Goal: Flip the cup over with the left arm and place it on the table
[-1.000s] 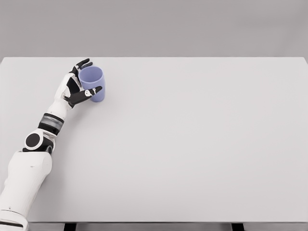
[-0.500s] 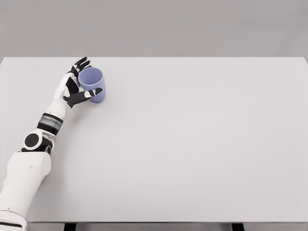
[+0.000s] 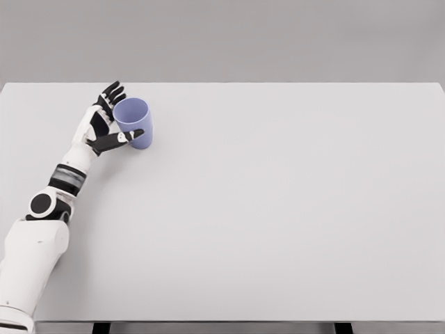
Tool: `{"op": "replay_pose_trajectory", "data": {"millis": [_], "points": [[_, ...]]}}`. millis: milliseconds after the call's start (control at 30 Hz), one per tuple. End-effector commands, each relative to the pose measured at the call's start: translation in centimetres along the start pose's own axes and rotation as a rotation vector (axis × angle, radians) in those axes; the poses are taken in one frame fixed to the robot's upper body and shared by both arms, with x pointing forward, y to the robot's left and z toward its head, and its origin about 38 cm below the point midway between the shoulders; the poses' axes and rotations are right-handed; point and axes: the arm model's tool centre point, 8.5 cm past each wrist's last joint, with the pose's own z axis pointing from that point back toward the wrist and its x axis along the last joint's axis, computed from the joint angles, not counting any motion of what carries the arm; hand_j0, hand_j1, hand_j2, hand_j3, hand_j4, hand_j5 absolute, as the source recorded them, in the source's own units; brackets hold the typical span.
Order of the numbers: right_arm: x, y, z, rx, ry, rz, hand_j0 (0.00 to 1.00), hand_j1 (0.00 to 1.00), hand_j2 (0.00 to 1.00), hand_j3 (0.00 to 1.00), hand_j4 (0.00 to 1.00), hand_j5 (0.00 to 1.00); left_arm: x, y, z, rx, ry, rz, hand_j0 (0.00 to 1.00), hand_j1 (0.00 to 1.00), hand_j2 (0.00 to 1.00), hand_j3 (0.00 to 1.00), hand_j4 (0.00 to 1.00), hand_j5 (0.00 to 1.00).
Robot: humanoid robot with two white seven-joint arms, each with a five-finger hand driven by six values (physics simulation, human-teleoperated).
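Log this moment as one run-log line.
left hand: open beside cup | blue plastic cup: upright, mouth up, on white table | right: unseen

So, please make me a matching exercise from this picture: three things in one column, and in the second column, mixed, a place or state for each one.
Things:
1. cup
2. left hand
3. table

Place or state:
a. white, reaches from one side of the picture to the other
b. fingers spread, right beside the cup on its left
c. lilac, stands with its opening up, in the far left part of the table

Pairs: 1-c, 2-b, 3-a
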Motion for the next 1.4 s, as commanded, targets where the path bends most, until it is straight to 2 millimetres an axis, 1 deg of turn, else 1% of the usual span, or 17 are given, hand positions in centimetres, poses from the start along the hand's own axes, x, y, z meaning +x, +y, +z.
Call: {"op": "replay_pose_trajectory", "data": {"millis": [0, 133, 300, 500, 567, 700, 767, 800, 833, 900, 933, 1000, 1033, 1067, 1133, 1267, 1367], "points": [[0.0, 0.0, 0.0, 0.000, 0.000, 0.000, 1.00, 1.00, 1.00, 1.00, 1.00, 1.00, 0.3, 0.7, 0.2, 0.007, -0.001, -0.008, 0.99, 0.99, 0.99, 0.99, 0.99, 0.99], [0.0, 0.0, 0.0, 0.000, -0.001, 0.000, 1.00, 1.00, 1.00, 1.00, 1.00, 1.00, 0.4, 1.0, 0.3, 0.010, -0.005, -0.012, 0.99, 0.99, 0.99, 0.99, 0.99, 0.99], [0.0, 0.0, 0.0, 0.000, 0.000, 0.001, 1.00, 1.00, 1.00, 1.00, 1.00, 1.00, 1.6, 2.5, 0.5, 0.011, -0.014, -0.047, 0.99, 0.99, 0.99, 0.99, 0.99, 0.99], [0.0, 0.0, 0.0, 0.000, 0.000, -0.001, 1.00, 1.00, 1.00, 1.00, 1.00, 1.00, 1.9, 2.4, 0.4, 0.007, -0.021, -0.049, 0.99, 0.99, 0.99, 0.99, 0.99, 0.99], [0.0, 0.0, 0.0, 0.000, 0.000, -0.001, 1.00, 1.00, 1.00, 1.00, 1.00, 1.00, 1.7, 2.4, 0.9, 0.006, -0.019, -0.051, 0.99, 0.99, 0.99, 0.99, 0.99, 0.99], [0.0, 0.0, 0.0, 0.000, 0.000, -0.001, 1.00, 1.00, 1.00, 1.00, 1.00, 1.00, 2.6, 2.9, 1.2, -0.001, -0.037, -0.069, 0.99, 0.99, 0.99, 0.99, 0.99, 0.99], [0.0, 0.0, 0.0, 0.000, 0.000, 0.001, 1.00, 1.00, 1.00, 1.00, 1.00, 1.00, 2.7, 2.7, 1.6, -0.006, -0.043, -0.069, 0.99, 0.99, 0.99, 0.99, 0.99, 0.99], [0.0, 0.0, 0.0, 0.000, 0.000, -0.001, 1.00, 1.00, 1.00, 1.00, 1.00, 1.00, 3.2, 3.4, 1.8, -0.006, -0.047, -0.084, 0.99, 0.99, 0.99, 0.99, 0.99, 0.99], [0.0, 0.0, 0.0, 0.000, 0.000, -0.001, 1.00, 1.00, 1.00, 1.00, 1.00, 1.00, 3.2, 3.7, 2.4, -0.004, -0.044, -0.081, 0.99, 0.99, 0.99, 0.99, 0.99, 0.99], [0.0, 0.0, 0.0, 0.000, 0.000, -0.001, 1.00, 1.00, 1.00, 1.00, 1.00, 1.00, 3.8, 4.1, 2.7, -0.008, -0.052, -0.094, 0.99, 0.99, 0.99, 0.99, 0.99, 0.99], [0.0, 0.0, 0.0, 0.000, 0.000, -0.001, 1.00, 1.00, 1.00, 1.00, 1.00, 1.00, 3.6, 4.1, 3.0, -0.008, -0.047, -0.095, 0.99, 0.99, 0.99, 0.99, 0.99, 0.99], [0.0, 0.0, 0.0, 0.000, 0.000, 0.001, 1.00, 1.00, 1.00, 1.00, 1.00, 1.00, 4.8, 5.1, 3.7, -0.022, -0.054, -0.137, 0.99, 0.99, 0.99, 0.99, 0.99, 0.99], [0.0, 0.0, 0.0, 0.000, 0.000, -0.001, 1.00, 1.00, 1.00, 1.00, 1.00, 1.00, 6.0, 6.6, 4.6, -0.039, -0.045, -0.196, 0.99, 0.99, 0.99, 0.99, 0.99, 0.99], [0.0, 0.0, 0.0, 0.000, 0.000, -0.001, 1.00, 1.00, 1.00, 1.00, 1.00, 1.00, 6.9, 7.4, 5.0, -0.057, -0.039, -0.238, 1.00, 1.00, 1.00, 1.00, 1.00, 1.00], [0.0, 0.0, 0.0, 0.000, 0.000, 0.000, 1.00, 1.00, 1.00, 1.00, 1.00, 1.00, 7.5, 8.6, 6.1, -0.098, 0.007, -0.311, 1.00, 1.00, 1.00, 1.00, 1.00, 1.00], [0.0, 0.0, 0.0, 0.000, 0.000, 0.001, 1.00, 1.00, 1.00, 1.00, 1.00, 1.00, 9.5, 8.4, 6.2, -0.187, 0.014, -0.394, 1.00, 1.00, 1.00, 1.00, 1.00, 1.00], [0.0, 0.0, 0.0, 0.000, 0.000, -0.001, 1.00, 1.00, 1.00, 1.00, 1.00, 1.00, 10.4, 9.2, 6.7, -0.200, 0.028, -0.434, 1.00, 1.00, 1.00, 1.00, 1.00, 1.00]]}}
